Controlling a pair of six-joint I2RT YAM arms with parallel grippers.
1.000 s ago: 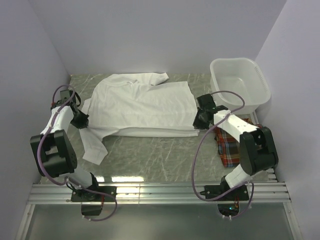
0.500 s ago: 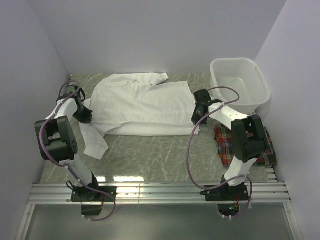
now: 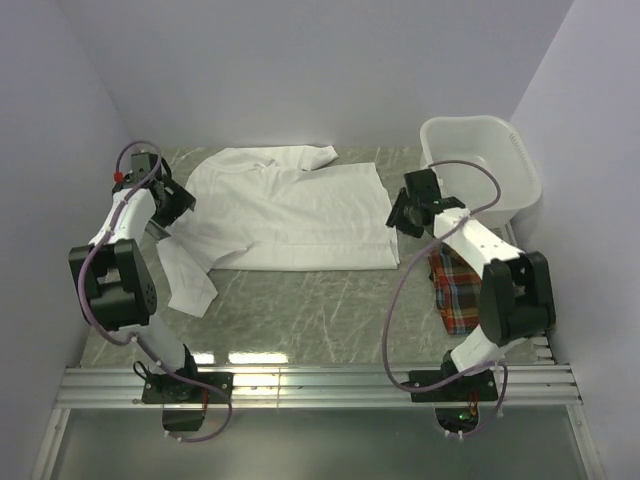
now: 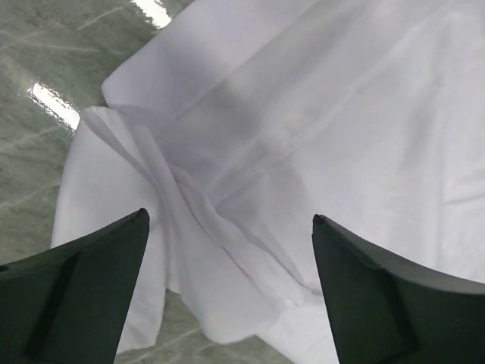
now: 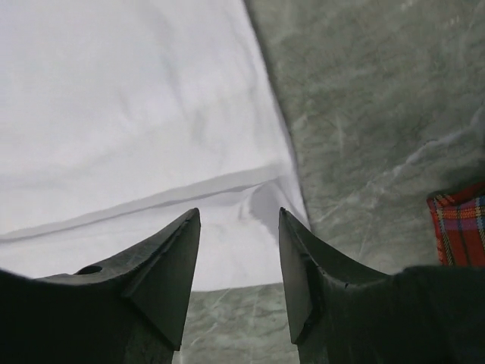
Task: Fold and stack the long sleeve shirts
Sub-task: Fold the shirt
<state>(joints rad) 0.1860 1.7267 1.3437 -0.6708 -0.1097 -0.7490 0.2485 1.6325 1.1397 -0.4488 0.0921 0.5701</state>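
My L gripper point(image 4: 229, 216) at 9 o'clock and R gripper point(image 5: 239, 211) at 3 hang spread, empty, over the plain white collared cloth shirt point(image 3: 290, 215) mid-table, red-orange plaid cloth shirt point(image 3: 462, 290) at 4; risk: loose sleeve point(image 3: 186, 283) at 8 o'clock may skew next fold.

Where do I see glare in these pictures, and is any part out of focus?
Top external: two bright reflections on the table near its front edge, everything sharp. Left wrist: white glare patches on the table beside the white shirt; the left gripper's fingers look dark and soft. Right wrist: no glare; the white shirt and table are soft too, the plaid shirt is clear.
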